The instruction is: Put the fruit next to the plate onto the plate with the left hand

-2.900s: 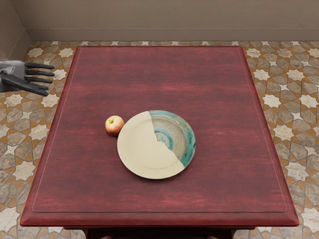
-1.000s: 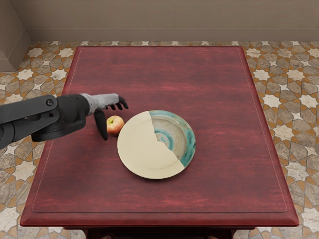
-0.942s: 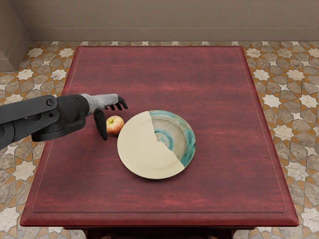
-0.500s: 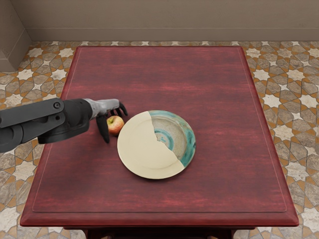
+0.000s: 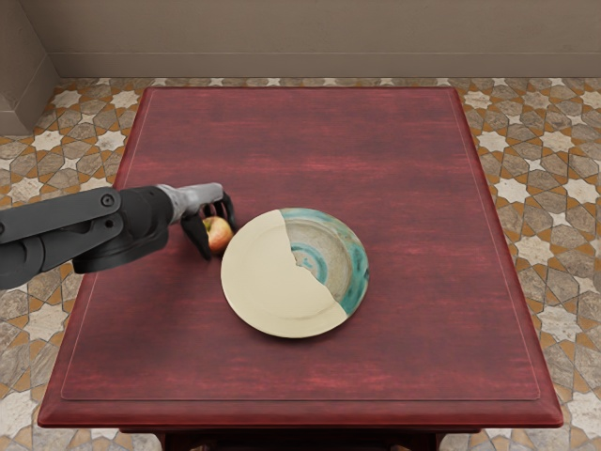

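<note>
Dark red wooden worktop (image 5: pixel 394 150) fills most of the head view, above a patterned tile floor. Round ceramic plate (image 5: pixel 272 315), part cream and part teal glaze, lies flat a little left of centre. Black forearm enters from the left edge and ends in the grey-and-black left robot hand (image 5: pixel 208 225), just off the plate's left rim. Right arm is not in view. Small red-and-yellow apple (image 5: pixel 220 232) sits on the worktop at the plate's left rim, very close to it; contact with the rim cannot be resolved. It is not on the plate. Hand state: narrow, curled around the apple, with the thumb (image 5: pixel 199 239) on its near-left side and the other fingers draped over its far side. Only the plate-facing part of the fruit shows between them. Handling judgement: the apple should be light, rigid and smooth-skinned. Being round, it may roll or squirt out under an off-centre squeeze. Best hold is across its widest girth, thumb opposing fingers, with moderate force, since the skin bruises but will not crush. The plate is shallow with a raised rim, so the carry needs a short lift to clear the rim, then a low release near the centre to limit rolling.
</note>
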You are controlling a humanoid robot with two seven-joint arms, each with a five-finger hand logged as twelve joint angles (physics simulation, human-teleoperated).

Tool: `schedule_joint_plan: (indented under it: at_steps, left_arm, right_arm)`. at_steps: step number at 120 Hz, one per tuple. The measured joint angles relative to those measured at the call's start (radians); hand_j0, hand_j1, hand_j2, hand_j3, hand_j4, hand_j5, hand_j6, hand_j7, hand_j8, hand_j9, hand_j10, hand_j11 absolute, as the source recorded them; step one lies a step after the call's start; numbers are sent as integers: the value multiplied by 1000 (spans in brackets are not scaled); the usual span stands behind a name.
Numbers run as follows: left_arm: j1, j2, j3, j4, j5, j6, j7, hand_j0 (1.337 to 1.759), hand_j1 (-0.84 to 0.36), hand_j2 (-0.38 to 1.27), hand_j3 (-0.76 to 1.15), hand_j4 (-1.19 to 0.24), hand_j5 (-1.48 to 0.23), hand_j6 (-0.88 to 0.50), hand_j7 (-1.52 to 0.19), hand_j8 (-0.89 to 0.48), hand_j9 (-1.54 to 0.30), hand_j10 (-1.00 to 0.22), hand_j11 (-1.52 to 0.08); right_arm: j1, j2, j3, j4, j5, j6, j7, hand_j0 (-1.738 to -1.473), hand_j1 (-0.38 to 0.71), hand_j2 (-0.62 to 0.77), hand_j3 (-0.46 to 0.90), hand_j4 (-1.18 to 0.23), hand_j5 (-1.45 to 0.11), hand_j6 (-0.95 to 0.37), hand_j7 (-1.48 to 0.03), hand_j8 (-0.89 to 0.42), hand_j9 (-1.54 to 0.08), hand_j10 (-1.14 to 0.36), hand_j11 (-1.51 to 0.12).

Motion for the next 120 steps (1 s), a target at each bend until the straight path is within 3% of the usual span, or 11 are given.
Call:
schedule_joint_plan:
  at_steps: [28,35,61,92,120]
  left_arm:
    - [-1,0,2,3,-7,1,0,1652,-429,547,0,-384,-1140,-225,-1093,-285,-1024,-807,-1071]
    - [-2,0,2,3,-7,1,0,1651,-410,488,0,-393,-1163,-207,-1113,-288,-1056,-822,-1091]
    - [-22,16,0,-9,-12,-12,0,1648,-466,614,0,-357,-1198,-175,-1153,-229,-1128,-846,-1143]
    - [-114,90,-2,-154,-125,-19,0,1646,-480,585,0,-332,-1209,-154,-1165,-197,-1155,-857,-1163]
    - [-135,25,-6,-270,-250,-27,0,1645,-443,546,0,-354,-1215,-168,-1176,-210,-1164,-860,-1170]
  right_arm:
    - [0,0,0,0,0,0,0,-1658,-322,-4,0,-23,-29,-23,-29,-22,-29,-22,-29]
    - [0,0,0,0,0,0,0,-1658,-322,-4,0,-23,-29,-23,-29,-22,-29,-22,-29]
    - [0,0,0,0,0,0,0,-1658,-322,-4,0,-23,-29,-23,-29,-22,-29,-22,-29]
    - [0,0,0,0,0,0,0,-1658,-322,-4,0,-23,-29,-23,-29,-22,-29,-22,-29]
    - [0,0,0,0,0,0,0,-1658,-322,-4,0,-23,-29,-23,-29,-22,-29,-22,-29]
